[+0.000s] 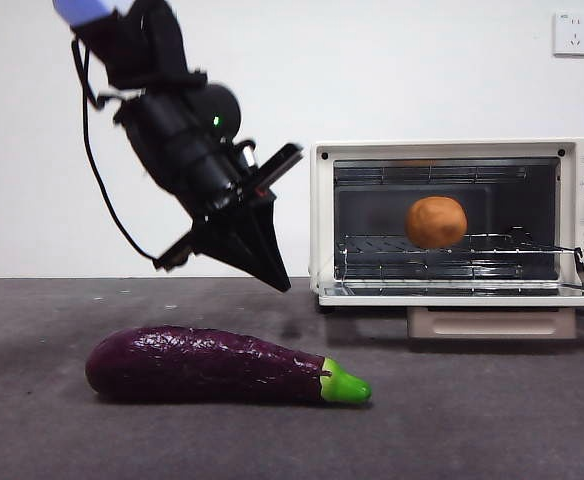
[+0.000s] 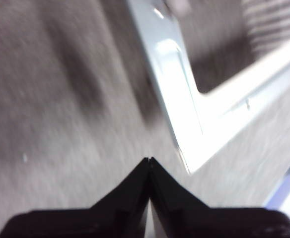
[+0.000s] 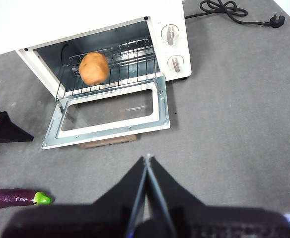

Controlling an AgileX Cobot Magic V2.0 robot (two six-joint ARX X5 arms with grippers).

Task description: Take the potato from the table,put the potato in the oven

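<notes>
Small round orange-brown potato (image 1: 436,222) sits on the wire rack (image 1: 442,247) inside the cream-white boxy toaster oven (image 1: 322,215), door (image 3: 110,116) dropped open flat. Potato is well clear of both sets of jaws, nothing touching it.

Left gripper (image 1: 260,255) hangs in the air outside the oven, just off the open door's corner, tips pointing down toward the dark grey rough table (image 1: 492,420); jaws clenched tip to tip, nothing between them. Potato lies beyond its tips, further into the oven cavity.

Right gripper (image 3: 147,161) is held high above the table, in front of the open door; jaws pressed together w/ nothing in them. Potato is well ahead of its tips, past the door.

Long glossy purple eggplant w/ green stem (image 1: 222,366) lies on the table below the left gripper, apart from it.
</notes>
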